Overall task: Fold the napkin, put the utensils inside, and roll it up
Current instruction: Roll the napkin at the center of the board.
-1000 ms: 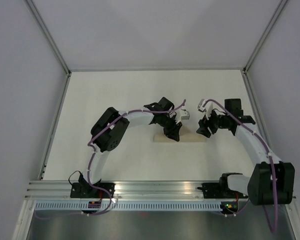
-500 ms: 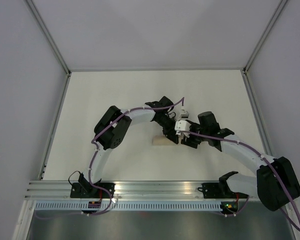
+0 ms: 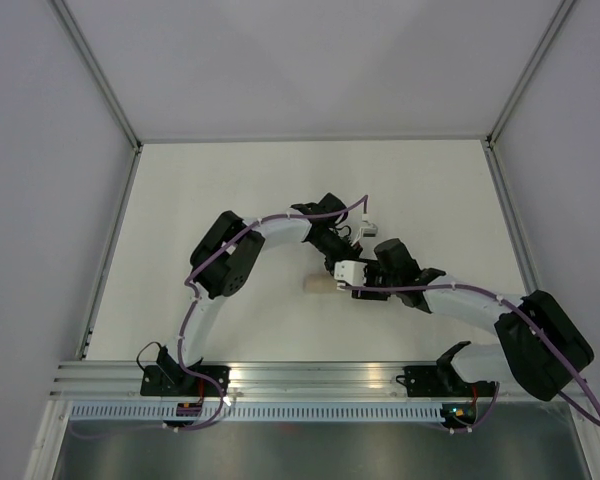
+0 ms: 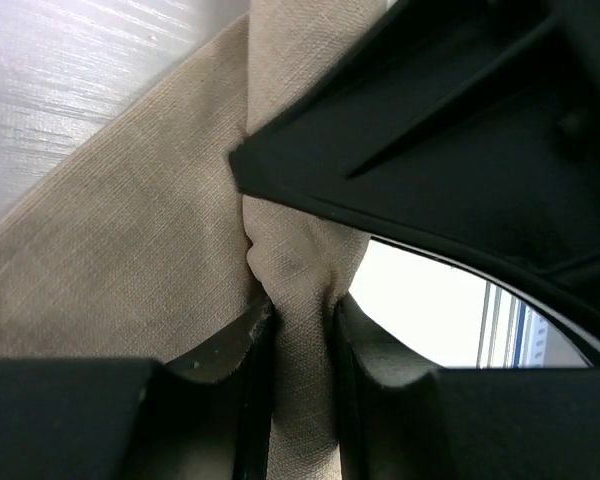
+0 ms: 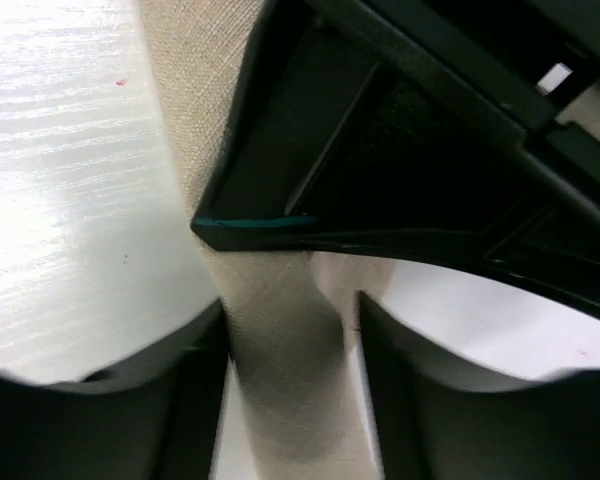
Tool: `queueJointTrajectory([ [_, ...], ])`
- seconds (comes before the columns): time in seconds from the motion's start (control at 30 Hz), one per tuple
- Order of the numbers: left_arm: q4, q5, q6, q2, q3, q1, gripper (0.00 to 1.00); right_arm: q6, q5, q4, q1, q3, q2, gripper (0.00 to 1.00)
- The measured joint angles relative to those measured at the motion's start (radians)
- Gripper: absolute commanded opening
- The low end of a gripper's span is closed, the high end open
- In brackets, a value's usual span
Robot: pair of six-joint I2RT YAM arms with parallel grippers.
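The beige napkin lies as a long folded strip at the table's middle; only its left end shows from above. My left gripper is shut on a pinched fold of the napkin, which is squeezed between its jaws. My right gripper sits right against the left one, over the strip's right part. Its jaws are open and straddle the napkin, with a gap at the right finger. The other gripper's black body fills the top of each wrist view. The knife is hidden.
The white table is walled by grey panels on the left, back and right. An aluminium rail with both arm bases runs along the near edge.
My right arm has swung left from the napkin's right end to right beside the left gripper. Less of the napkin shows from above. The left gripper has stayed in place.
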Motion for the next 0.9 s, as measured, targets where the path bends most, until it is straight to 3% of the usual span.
queueJointTrajectory([
  [0.1,-0.004,0.005,-0.006,0.005,0.005,0.001,0.16,-0.004,0.005,0.0,0.003,0.0,0.019,0.32],
  [0.3,0.003,0.008,-0.025,0.003,-0.002,0.015,0.42,-0.022,-0.003,-0.016,0.011,0.021,0.045,0.14],
  [0.5,0.081,0.015,-0.095,-0.047,-0.079,0.047,0.52,-0.022,-0.034,-0.046,0.004,0.078,0.101,0.1],
  [0.9,0.377,-0.044,-0.317,-0.209,-0.318,0.184,0.55,-0.058,-0.207,-0.299,-0.117,0.311,0.277,0.07],
])
